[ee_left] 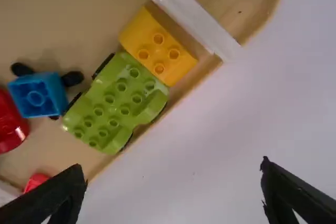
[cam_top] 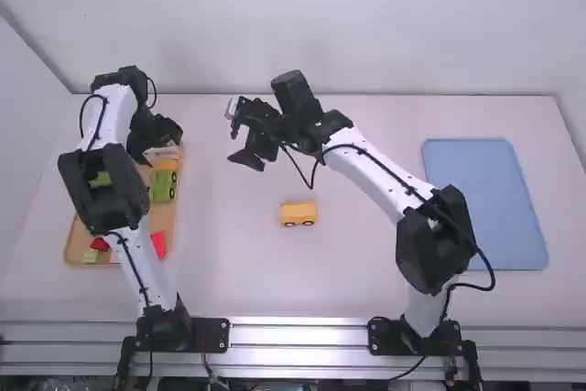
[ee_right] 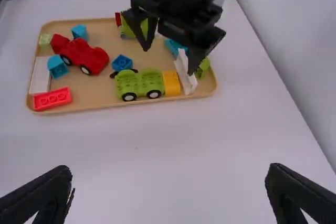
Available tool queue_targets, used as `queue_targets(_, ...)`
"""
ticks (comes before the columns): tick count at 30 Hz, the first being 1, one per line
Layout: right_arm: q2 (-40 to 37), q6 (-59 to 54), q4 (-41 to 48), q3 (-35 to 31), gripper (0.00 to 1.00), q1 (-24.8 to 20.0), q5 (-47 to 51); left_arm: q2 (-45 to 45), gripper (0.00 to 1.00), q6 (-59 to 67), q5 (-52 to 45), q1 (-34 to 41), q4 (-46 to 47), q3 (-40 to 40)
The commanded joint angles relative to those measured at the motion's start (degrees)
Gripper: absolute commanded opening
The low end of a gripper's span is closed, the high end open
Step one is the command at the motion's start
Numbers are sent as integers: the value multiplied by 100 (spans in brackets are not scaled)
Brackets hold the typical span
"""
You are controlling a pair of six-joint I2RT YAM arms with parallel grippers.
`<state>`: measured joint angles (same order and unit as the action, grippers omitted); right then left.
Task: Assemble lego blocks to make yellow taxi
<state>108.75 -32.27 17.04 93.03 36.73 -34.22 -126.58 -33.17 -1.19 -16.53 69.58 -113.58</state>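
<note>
In the high view, the left arm [cam_top: 121, 197] partly hides green pieces [cam_top: 101, 179].

No readable text, labels, numbers or signs

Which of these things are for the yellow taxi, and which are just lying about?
Likely for the taxi:
yellow piece on the table
yellow block in the tray

Seemingly just lying about:
green car
red car
red brick
blue block
blue board
</note>
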Motion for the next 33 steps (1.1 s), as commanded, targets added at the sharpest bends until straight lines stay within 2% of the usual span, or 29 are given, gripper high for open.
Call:
queue_targets(1, 98, -15, 39, 138, 98, -4, 149, -251, 87, -258, 74, -4, -48, -90)
queue_targets(3, 98, -15, 103, 138, 98, -4, 146, -396, 85, -466, 70, 24, -138, -90)
queue_targets(7, 98, -15, 125, 140, 98, -63, 122, -656, 74, -811, 83, 37, -358, -85)
queue_targets(9, 98, -15, 127, 140, 98, -85, 109, -743, 65, -999, 81, 28, -446, -72)
queue_targets(12, 98, -15, 164, 138, 98, -87, 127, -820, 57, -1263, 96, -2, -511, -66)
queue_targets(19, 98, -13, 186, 138, 98, -149, 109, -833, 59, -2017, 643, -35, -695, 70)
queue_targets(24, 98, -13, 186, 138, 98, -221, 111, -833, 55, -2022, 658, -15, -1137, 234)
queue_targets(25, 98, -15, 184, 138, 98, -221, 109, -833, 51, -2142, 664, -39, -1180, 289)
queue_targets(33, 98, -13, 155, 140, 98, -278, 122, -833, 54, -2371, 715, -17, -1235, 514)
